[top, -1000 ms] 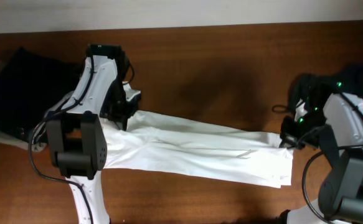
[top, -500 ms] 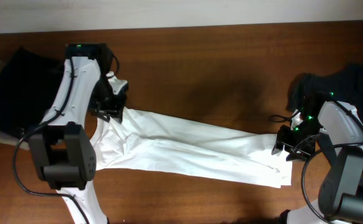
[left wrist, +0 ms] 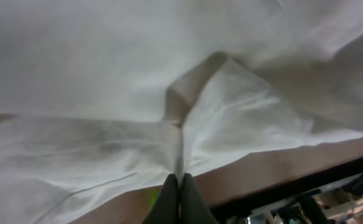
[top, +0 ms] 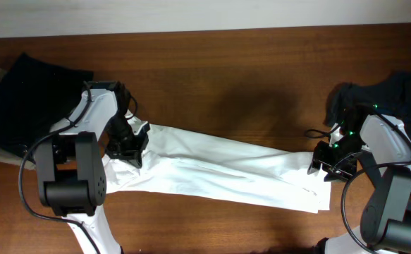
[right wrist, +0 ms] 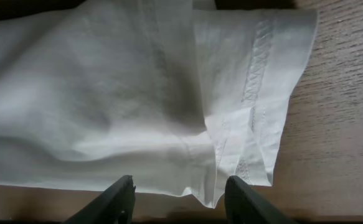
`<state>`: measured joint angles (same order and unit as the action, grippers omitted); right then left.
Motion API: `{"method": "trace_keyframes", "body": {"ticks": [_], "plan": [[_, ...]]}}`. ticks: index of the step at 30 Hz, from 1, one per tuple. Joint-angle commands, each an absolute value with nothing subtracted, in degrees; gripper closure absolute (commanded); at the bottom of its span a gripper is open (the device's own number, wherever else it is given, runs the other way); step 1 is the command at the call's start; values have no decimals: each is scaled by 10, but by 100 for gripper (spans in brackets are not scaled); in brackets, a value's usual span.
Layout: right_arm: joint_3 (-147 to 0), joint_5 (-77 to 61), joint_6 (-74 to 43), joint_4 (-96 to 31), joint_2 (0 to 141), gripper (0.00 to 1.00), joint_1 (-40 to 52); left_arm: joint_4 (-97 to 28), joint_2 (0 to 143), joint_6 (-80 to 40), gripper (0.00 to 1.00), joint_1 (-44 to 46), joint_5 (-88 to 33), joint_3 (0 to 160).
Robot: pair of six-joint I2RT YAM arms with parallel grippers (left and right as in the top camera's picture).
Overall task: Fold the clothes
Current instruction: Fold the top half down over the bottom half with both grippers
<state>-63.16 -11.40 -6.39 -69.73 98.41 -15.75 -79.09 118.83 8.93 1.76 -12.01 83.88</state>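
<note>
A white garment point(top: 219, 169), folded into a long strip, lies across the wooden table from left to right. My left gripper point(top: 129, 147) is at its left end; in the left wrist view the gripper point(left wrist: 180, 186) is shut on a pinched fold of the white cloth point(left wrist: 187, 130). My right gripper point(top: 323, 161) is at the right end; in the right wrist view the gripper point(right wrist: 178, 196) is open just above the hemmed edge point(right wrist: 256, 93), holding nothing.
A dark garment point(top: 22, 92) lies at the back left of the table. Another dark garment point(top: 395, 88) lies at the back right, behind my right arm. The table's front edge point(top: 212, 236) runs below the white strip.
My left gripper has moved toward the front along the garment's left end, dragging the pinched cloth. My right gripper lowered slightly at the right end and then stayed.
</note>
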Motion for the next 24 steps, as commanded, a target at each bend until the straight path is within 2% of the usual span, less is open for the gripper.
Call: {"method": "trace_keyframes", "body": {"ticks": [1, 8, 14, 15, 16, 17, 18, 19, 20, 24], "plan": [[-629, -107, -64, -696, 975, 49, -158, -814, 1168, 104, 99, 19, -185, 835], [-629, -107, -64, -696, 975, 49, -158, -825, 1055, 103, 99, 66, -216, 835], [-629, -107, -64, -694, 975, 49, -158, -832, 1044, 70, 99, 128, -188, 817], [-629, -107, -64, -694, 975, 49, -158, -834, 1044, 60, 93, 131, -175, 813], [-629, -107, -64, -694, 975, 49, -158, -837, 1044, 53, 83, 131, -160, 811], [-629, -107, -64, -693, 975, 49, -158, -843, 1044, 54, 81, 131, -147, 810], [-629, -107, -64, -693, 975, 49, -158, -847, 1044, 53, 73, 128, -126, 810], [-629, -107, -64, -693, 975, 49, -158, -848, 1044, 51, 70, 124, -108, 811], [-629, -107, -64, -693, 975, 49, -158, -848, 1044, 50, 56, 117, -98, 811], [-629, -107, -64, -686, 975, 49, -158, -778, 1044, 19, 45, 46, -63, 815]]}}
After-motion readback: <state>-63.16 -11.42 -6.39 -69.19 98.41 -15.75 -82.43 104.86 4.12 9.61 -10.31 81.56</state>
